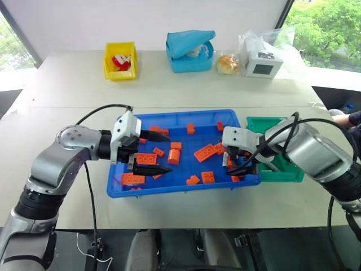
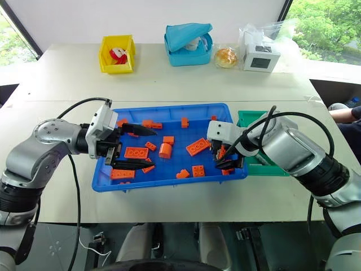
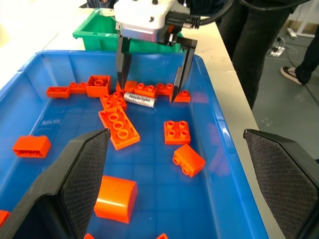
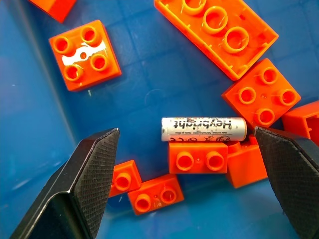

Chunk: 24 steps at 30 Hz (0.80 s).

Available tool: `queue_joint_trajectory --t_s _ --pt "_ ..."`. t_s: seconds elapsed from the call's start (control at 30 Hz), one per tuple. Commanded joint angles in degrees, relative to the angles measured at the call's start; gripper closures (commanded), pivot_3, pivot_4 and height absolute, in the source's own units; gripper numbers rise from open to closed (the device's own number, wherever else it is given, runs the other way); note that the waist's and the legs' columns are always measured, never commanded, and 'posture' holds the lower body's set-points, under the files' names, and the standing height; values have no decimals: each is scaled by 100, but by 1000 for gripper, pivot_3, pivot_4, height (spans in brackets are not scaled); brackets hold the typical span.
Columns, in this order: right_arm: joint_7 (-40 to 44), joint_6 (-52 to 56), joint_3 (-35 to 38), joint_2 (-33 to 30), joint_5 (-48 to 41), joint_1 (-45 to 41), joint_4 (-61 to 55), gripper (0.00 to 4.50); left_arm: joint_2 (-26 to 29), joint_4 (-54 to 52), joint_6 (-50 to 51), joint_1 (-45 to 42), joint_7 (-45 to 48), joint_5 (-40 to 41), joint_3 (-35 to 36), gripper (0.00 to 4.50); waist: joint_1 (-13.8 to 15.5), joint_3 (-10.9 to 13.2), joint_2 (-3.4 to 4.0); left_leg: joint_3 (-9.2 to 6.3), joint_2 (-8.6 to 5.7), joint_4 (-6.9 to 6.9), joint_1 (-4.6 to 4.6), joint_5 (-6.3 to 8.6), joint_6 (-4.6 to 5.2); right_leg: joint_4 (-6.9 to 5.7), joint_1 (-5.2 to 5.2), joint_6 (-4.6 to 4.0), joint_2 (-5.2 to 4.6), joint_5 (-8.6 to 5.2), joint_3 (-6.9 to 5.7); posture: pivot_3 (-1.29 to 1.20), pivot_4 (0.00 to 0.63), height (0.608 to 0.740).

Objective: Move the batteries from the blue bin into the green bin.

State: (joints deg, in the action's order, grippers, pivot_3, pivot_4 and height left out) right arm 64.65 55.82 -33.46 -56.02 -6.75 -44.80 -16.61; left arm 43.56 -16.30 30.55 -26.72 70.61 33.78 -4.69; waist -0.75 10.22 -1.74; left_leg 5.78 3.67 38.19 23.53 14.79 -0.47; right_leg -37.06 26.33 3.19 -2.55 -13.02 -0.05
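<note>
**Right claw spread over a battery at the blue bin's right end**

The right gripper (image 4: pixel 187 164) hangs inside the blue bin (image 1: pixel 169 117), near its right wall and front right corner, its two black fingers (image 3: pixel 122 69) spread wide and holding nothing. Between them on the bin floor lies one battery (image 4: pixel 203 129), a silver cylinder on its side, with a finger on either side of it and bare blue floor beyond one of its ends. Along one long side it rests against a small orange brick (image 4: pixel 198 158); more orange bricks (image 4: pixel 261 94) crowd its other end, so open room there is tight.

The left gripper (image 1: pixel 155 152) hovers over the bin's left part, pointing across toward the right end, jaws also wide and empty. Scattered bricks lie below it, with a broad clear stretch of floor in the bin's middle.

The green bin (image 1: pixel 293 174) stands on the table (image 1: pixel 186 84) just beside the blue bin's right wall, close behind the right gripper.
</note>
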Motion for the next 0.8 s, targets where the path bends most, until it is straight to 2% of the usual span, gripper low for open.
queue_joint_trajectory --t_s 0.03,0.47,0.57,0.63,0.8 --pt "85 -129 -77 12 247 -115 118 60 -23 -166 -105 8 -23 39 112 0 2 0 0 0 0 0 0 0 0 0 0 0 0 0 0 0 150 736" --pt "334 -184 -217 137 537 38 236 60 -113 -52 -128 -84 -27 15 104 0 14 0 0 -1 -1 2 0 0 0 0 -3 1 -1 0 -1 0 150 736" --pt "269 -208 -165 208 561 75 285 864 -127 -57 -123 -79 -26 22 89 0 14 0 0 -1 -1 2 0 0 0 0 -3 1 -1 0 -1 0 150 736" --pt "250 -214 -102 231 551 82 236 1850 -133 -48 -128 -80 -6 23 77 0 13 0 0 0 -1 2 0 0 0 0 -3 1 -1 0 0 0 150 736" --pt "159 44 402 391 283 7 -23 1850 -146 68 -175 -124 67 -7 60 0 5 0 0 -1 -1 2 0 0 0 -2 -2 1 0 1 -1 0 150 736"
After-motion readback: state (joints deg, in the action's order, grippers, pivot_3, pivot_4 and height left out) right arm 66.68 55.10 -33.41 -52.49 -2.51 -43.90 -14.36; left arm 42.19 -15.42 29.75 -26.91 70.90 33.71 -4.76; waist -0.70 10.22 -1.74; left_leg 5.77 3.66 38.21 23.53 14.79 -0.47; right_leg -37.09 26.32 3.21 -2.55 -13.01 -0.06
